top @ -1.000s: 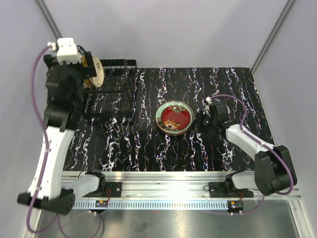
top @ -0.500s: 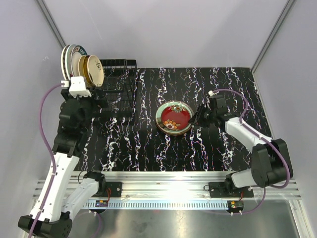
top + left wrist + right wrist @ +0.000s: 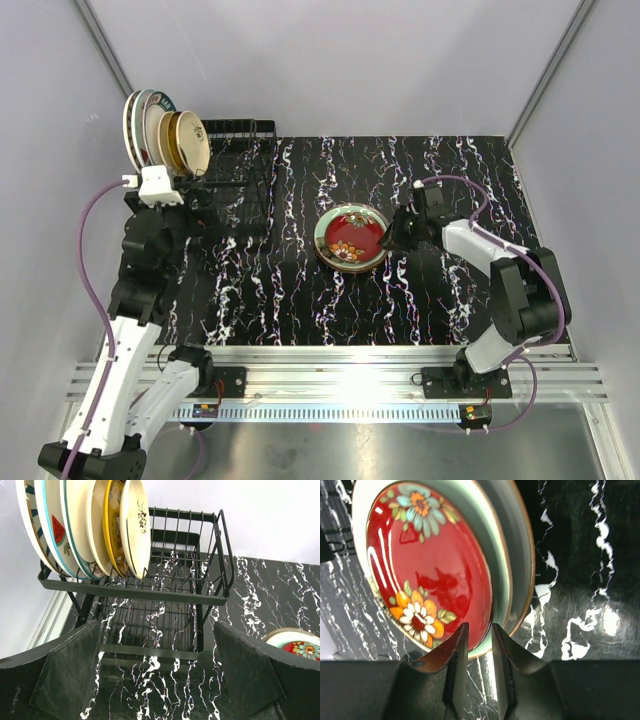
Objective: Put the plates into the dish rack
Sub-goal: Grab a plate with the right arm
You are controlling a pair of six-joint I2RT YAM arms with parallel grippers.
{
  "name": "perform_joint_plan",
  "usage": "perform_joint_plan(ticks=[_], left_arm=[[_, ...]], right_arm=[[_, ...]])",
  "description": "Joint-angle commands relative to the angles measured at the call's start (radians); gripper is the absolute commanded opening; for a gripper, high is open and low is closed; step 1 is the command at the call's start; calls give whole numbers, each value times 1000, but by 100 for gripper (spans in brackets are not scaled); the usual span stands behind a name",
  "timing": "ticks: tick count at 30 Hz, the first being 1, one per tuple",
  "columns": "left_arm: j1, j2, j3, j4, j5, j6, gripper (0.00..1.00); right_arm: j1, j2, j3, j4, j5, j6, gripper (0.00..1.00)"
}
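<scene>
Wide-fingered and empty at the left gripper (image 3: 155, 677), facing the dish rack (image 3: 210, 597) of upright plates (image 3: 135, 525) at the far left corner of the table (image 3: 450, 170). Mid-table, right gripper (image 3: 479, 632) narrow just above the rim of the red plate (image 3: 352, 238) — not clamped yet. Pickup step, wanting firm pinch, lift, tilt.

I'm holding my left gripper (image 3: 156, 627) with jaws spread wide; I'm stretching my right gripper (image 3: 480, 626) out low, fingers narrowed to a slim gap.
</scene>
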Motion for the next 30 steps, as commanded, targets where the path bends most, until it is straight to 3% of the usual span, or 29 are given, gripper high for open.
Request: perform_joint_plan(ticks=[1,11,19,26,30], left_arm=[[-3,-24,0,67,-29,-24,99],[-20,-24,0,66,-37,-19,99],[-29,-21,-2,67,-32,-16,99],[-33,-24,-3,67,-41,-11,99],[-40,-24,-5,69,-43,-7,99]], right_arm=[[-3,35,66,-10,38,-22,32],[-3,110,104,-8,42,-20,33],[-3,136,95,15,39,21,39],[-3,156,40,82,6,104,38],[-3,168,26,110,4,130,32]])
